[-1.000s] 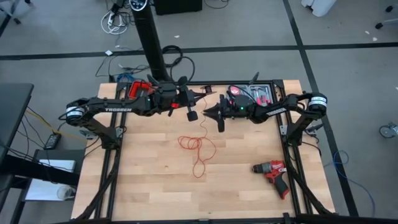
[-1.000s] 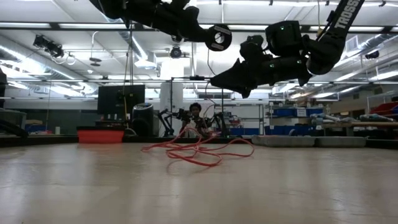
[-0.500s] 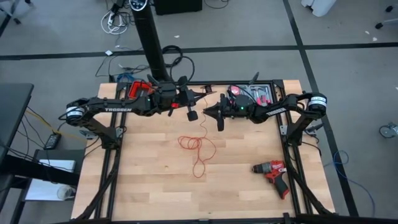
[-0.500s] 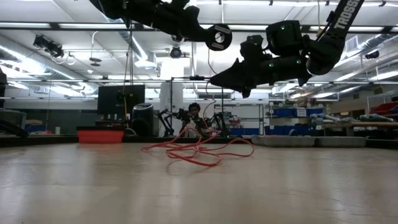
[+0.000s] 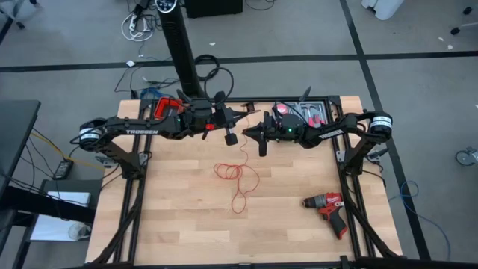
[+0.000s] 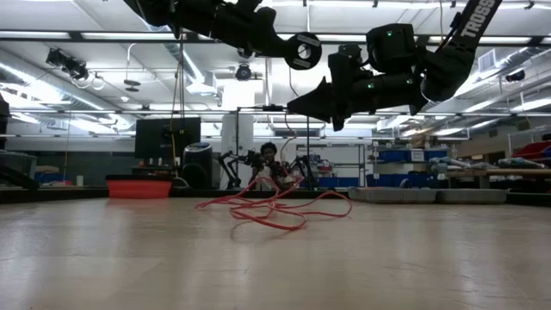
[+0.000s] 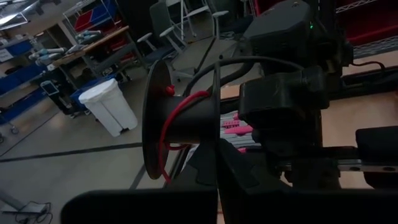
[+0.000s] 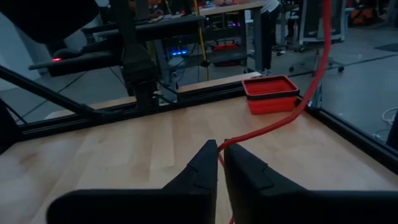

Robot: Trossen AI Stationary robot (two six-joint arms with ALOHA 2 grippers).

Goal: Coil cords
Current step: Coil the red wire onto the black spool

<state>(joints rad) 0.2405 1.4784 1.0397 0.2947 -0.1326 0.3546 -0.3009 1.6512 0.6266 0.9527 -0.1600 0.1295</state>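
Hovering above the table (image 5: 187, 224), the left gripper (image 5: 230, 136) is closed on a black spool (image 7: 180, 127); the right gripper (image 8: 217, 163) pinches the red cord (image 5: 237, 178), which lies loose mid-table.

Both my arms were stretched in toward the middle, held high off the tabletop, tips nearly facing each other. My left gripper (image 5: 232, 128) had its fingers clamped fully shut. My right gripper (image 5: 254, 134) sat just beside it, fingers (image 8: 205, 163) pinched almost together with only a thin slit between them.
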